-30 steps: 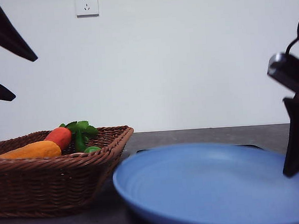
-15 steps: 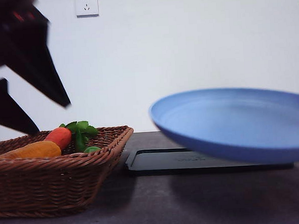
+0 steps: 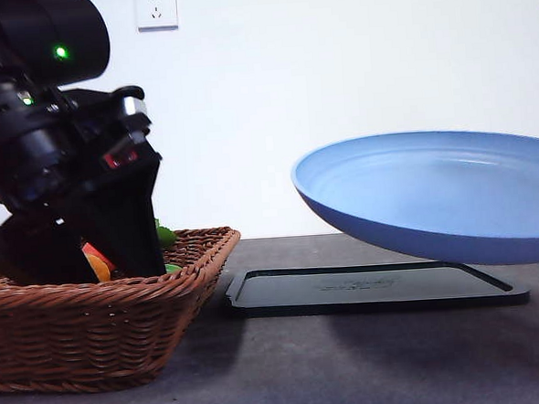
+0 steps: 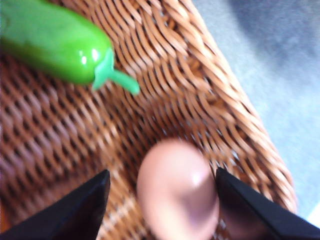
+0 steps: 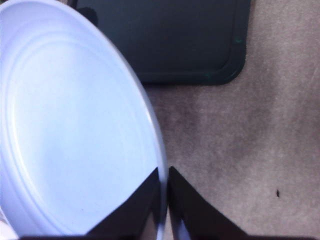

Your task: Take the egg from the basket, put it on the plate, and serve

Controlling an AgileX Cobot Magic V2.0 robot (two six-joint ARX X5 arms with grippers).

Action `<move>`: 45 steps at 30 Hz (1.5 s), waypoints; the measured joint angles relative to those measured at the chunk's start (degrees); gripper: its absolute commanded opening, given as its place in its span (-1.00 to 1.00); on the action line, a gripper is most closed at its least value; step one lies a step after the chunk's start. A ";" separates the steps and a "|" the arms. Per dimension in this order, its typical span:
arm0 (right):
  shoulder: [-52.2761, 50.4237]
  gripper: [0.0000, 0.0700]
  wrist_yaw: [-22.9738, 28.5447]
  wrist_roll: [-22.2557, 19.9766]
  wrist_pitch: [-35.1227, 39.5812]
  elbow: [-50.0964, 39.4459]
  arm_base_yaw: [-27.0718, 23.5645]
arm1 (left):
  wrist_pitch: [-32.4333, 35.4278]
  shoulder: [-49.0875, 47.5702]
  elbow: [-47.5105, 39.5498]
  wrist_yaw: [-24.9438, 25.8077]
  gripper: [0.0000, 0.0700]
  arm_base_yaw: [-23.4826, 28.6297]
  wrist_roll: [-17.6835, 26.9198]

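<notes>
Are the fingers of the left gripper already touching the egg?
Only the right one, it seems. The left wrist view shows basket weave between the egg and the left finger only.

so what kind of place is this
Probably a lab tabletop staged as a kitchen: a plain wall with a power socket, a wicker basket of toy vegetables, and a black tray on a dark table.
</notes>
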 measured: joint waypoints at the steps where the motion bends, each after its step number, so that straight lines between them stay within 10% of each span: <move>1: 0.00 -1.00 0.00 0.00 0.00 0.00 0.00 | 0.25 0.23 0.02 0.00 0.21 0.00 0.05; 25: 0.00 -1.00 0.02 0.00 0.48 0.00 0.00 | -4.48 0.52 0.89 -0.04 -0.50 -0.48 0.69; 36: 2.07 -1.00 -0.13 1.22 -0.02 0.00 0.07 | -11.17 0.58 13.42 2.90 -0.51 -1.21 2.00; 45: 9.14 -1.00 -4.51 1.95 -0.47 0.00 4.14 | -4.36 0.60 21.78 7.99 -0.51 -11.66 1.59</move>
